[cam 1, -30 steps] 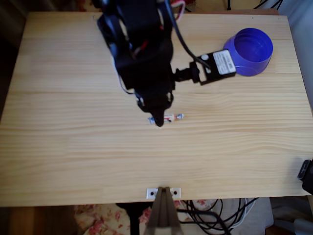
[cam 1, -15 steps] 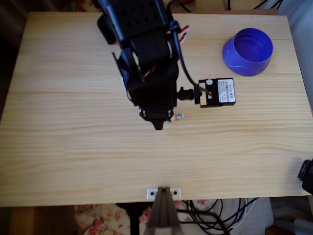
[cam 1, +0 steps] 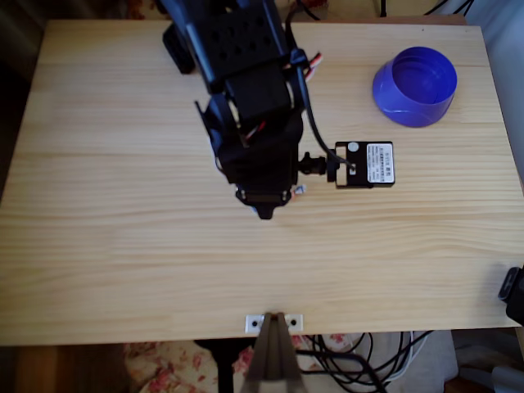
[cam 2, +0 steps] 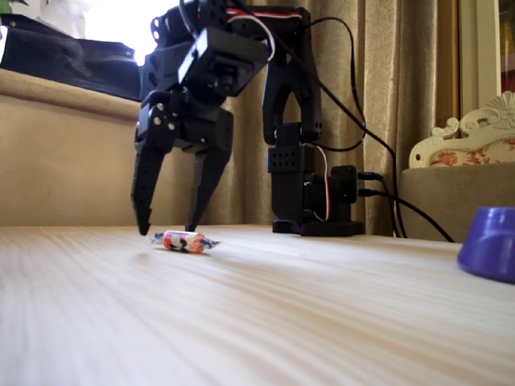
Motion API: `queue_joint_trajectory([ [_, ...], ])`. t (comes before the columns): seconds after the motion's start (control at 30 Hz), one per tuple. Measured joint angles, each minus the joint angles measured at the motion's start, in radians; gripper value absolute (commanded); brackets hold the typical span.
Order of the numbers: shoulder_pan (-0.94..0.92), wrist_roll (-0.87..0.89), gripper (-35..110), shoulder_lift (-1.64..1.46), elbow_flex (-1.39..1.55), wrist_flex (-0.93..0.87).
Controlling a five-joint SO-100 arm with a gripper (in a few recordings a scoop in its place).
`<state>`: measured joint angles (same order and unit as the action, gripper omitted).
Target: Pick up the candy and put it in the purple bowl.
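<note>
The gripper [cam 2: 167, 232] is seen left of centre – jaws spread, tips straddling the candy [cam 2: 183, 240] on the table [cam 2: 322, 322].

White label on the arm's black side module [cam 1: 379, 163]: lines of dark print, too small and blurred to read.
Candy [cam 2: 183, 240] wrapper: red and white pattern, no lettering legible.
Purple bowl [cam 1: 419, 92]: no marking legible.
Arm body and gripper [cam 2: 167, 230]: no brand or number legible.
Readable text overall: none.
</note>
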<state>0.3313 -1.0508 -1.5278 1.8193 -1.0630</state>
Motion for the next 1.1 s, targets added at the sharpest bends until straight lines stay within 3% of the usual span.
queue_joint_trajectory([
  [0.53, 0.101, 0.011, 19, 0.025, 0.054, 0.014],
  [1.1, 0.06, -0.078, 14, 0.098, 0.018, 0.048],
])
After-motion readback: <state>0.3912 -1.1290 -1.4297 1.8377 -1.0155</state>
